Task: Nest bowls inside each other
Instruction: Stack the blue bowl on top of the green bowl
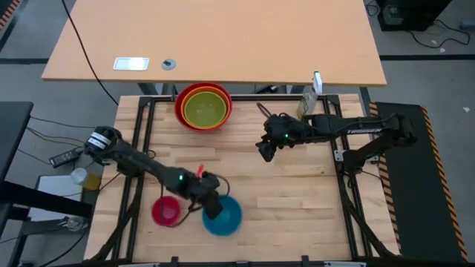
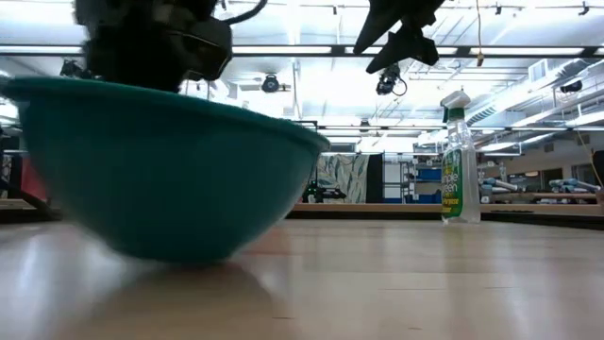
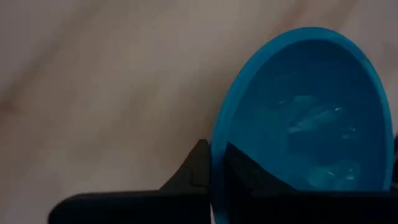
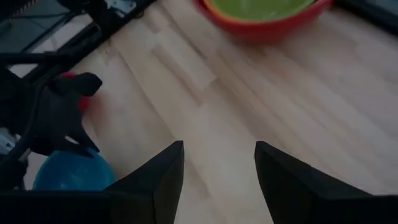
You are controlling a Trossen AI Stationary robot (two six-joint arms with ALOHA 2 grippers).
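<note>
At the table's far middle, the green bowl sits in the orange bowl, which sits in the red bowl (image 1: pixel 202 106), all three nested. Near the front edge a pink bowl (image 1: pixel 167 211) and a blue bowl (image 1: pixel 224 216) are side by side, the blue one tilted. My left gripper (image 1: pixel 213 205) is shut on the blue bowl at the side facing the pink one. The blue bowl fills the left half of the low view (image 2: pixel 160 170). My right gripper (image 1: pixel 267 152) hangs open above the table's right middle, holding nothing, its fingers apart in the right wrist view (image 4: pixel 217 168). My left gripper pinches the blue bowl's rim (image 3: pixel 216 149), one finger (image 3: pixel 198 167) outside the wall and the other (image 3: pixel 252 177) inside the hollow. The fingers slant steeply down from the table's left. The bowl's base is tilted, not flat on the table (image 2: pixel 170 250).
A spray bottle (image 2: pixel 460 161) stands at the table's far right corner. Bare wood lies between the nested stack and the two front bowls. A second, larger table (image 1: pixel 215 37) stands beyond the far edge.
</note>
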